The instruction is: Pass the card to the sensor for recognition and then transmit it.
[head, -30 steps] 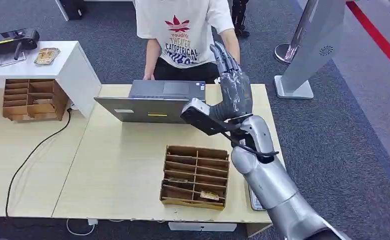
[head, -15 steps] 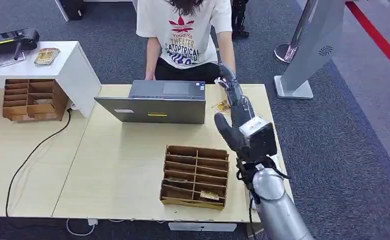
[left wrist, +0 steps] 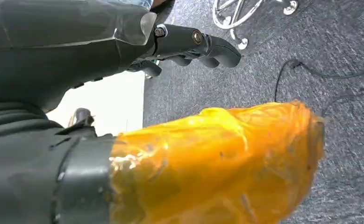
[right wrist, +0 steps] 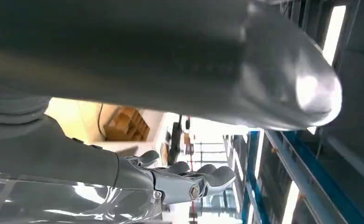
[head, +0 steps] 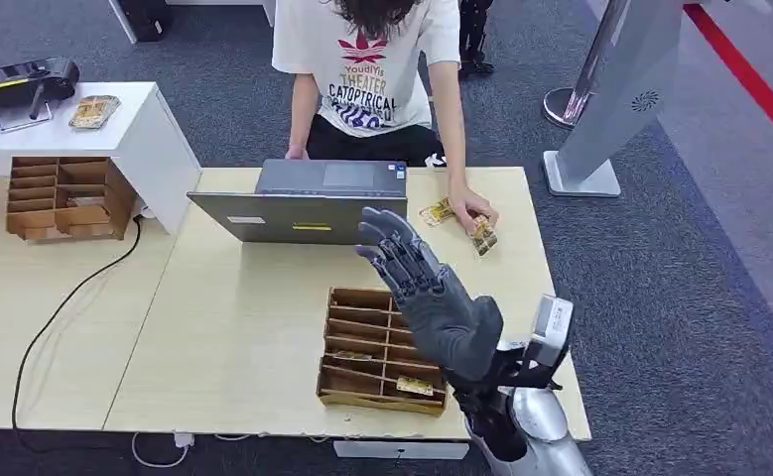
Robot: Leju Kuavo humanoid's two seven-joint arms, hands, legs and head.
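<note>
High head view; close wrist views

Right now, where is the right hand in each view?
Head view: right hand, spread above the cardboard organiser.
Right wrist view: its fingers in front of the table.
Left wrist view: that is the left hand, over carpet.
Shared landmark: pale table.

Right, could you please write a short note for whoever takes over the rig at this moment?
Right hand: empty, fingers spread, raised above the wooden organizer.
Left hand: empty, hanging over carpet.
A person's hand touches a card at the table's far side; a second card lies beside it.
Done, it seems: that card handed over.
Left: a third card sits in the organizer's near row, probably next.
</note>
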